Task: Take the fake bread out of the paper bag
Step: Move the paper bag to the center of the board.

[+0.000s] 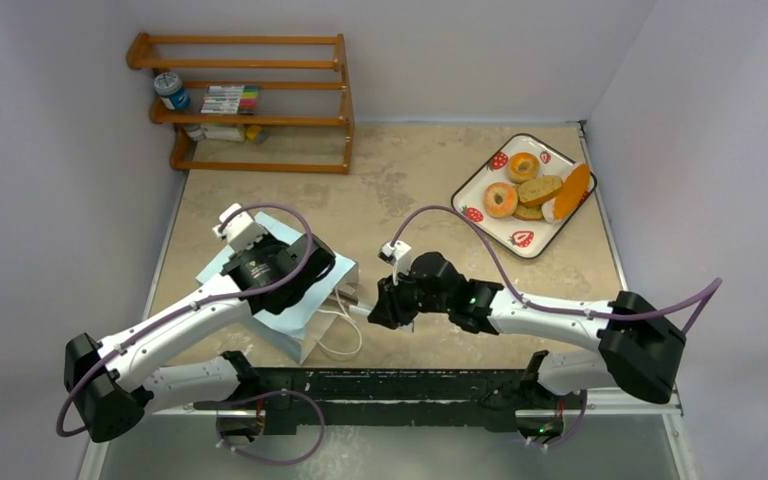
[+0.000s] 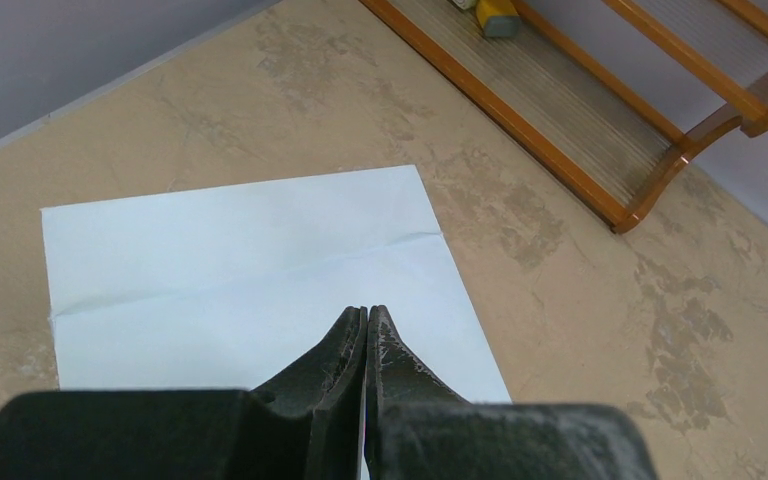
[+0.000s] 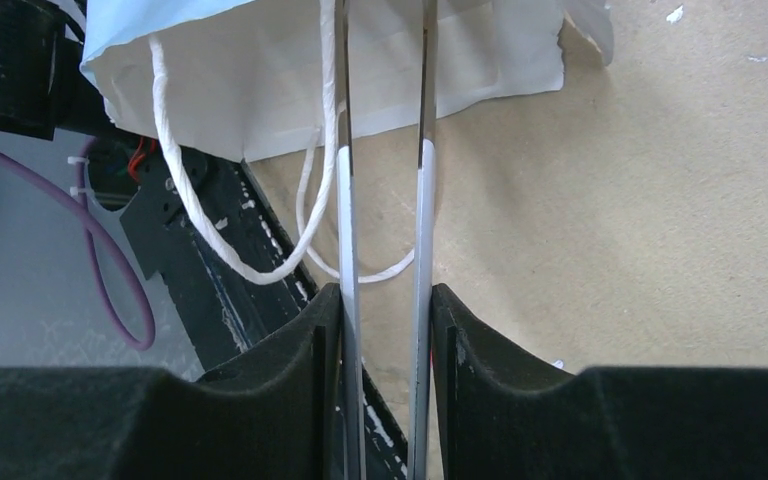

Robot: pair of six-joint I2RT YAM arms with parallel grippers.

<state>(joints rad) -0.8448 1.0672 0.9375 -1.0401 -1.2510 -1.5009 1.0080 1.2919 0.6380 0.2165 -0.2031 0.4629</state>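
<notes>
The pale blue paper bag [image 1: 295, 325] lies flat near the left arm, its mouth and white cord handles [image 3: 220, 230] toward the right arm. My left gripper [image 2: 367, 312] sits over the bag [image 2: 240, 260], fingers shut with nothing between them. My right gripper [image 3: 385, 300] is part open around metal tongs [image 3: 425, 200], whose two blades reach to the bag's mouth [image 3: 260, 70]. The fake bread, two bagels [image 1: 501, 199], slices [image 1: 540, 190] and a baguette [image 1: 572, 190], lies on the strawberry tray [image 1: 475, 188]. The bag's inside is hidden.
A wooden shelf rack [image 1: 250, 100] with a jar and markers stands at the back left. The black base rail [image 1: 390, 385] runs along the near edge, just below the bag's handles. Walls close in the left, back and right sides.
</notes>
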